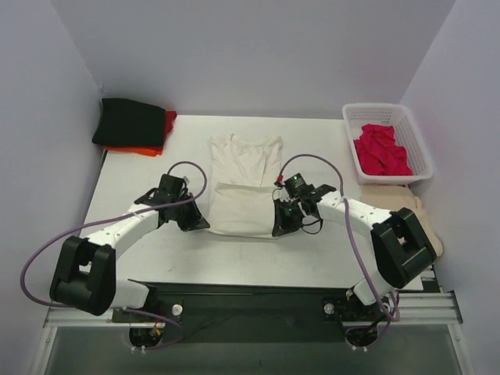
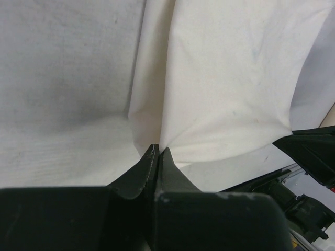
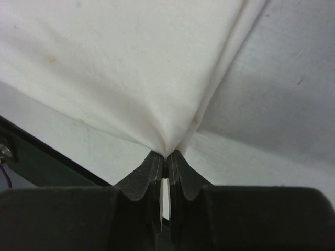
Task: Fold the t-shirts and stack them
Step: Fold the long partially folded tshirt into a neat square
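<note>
Cloth is what both my hands are closed on: my left hand [image 2: 157,149] has its fingers pressed together on the near left corner of the cream-white t-shirt [image 1: 244,187], and my right hand [image 3: 166,156] pinches the near right corner the same way, with a thin ridge of fabric caught between the tips. The shirt lies in the middle of the table [image 1: 258,258], collar at the far end, and its near part seems doubled over into a band. Holding both corners at once, I judge, lets that near edge travel as one straight line, so the next fold lands square rather than skewed. Both arms reach in low from the near edge, elbows bent outward. The wrists are tipped down so the fingertips meet the cloth right at the table surface, one on each side of the shirt. The stack sits at the far left corner: a folded black t-shirt [image 1: 129,121] on an orange-red t-shirt [image 1: 144,149]. A crimson t-shirt [image 1: 381,150] lies crumpled in the white basket [image 1: 418,148] at the far right, so I judge the task about midway
</note>
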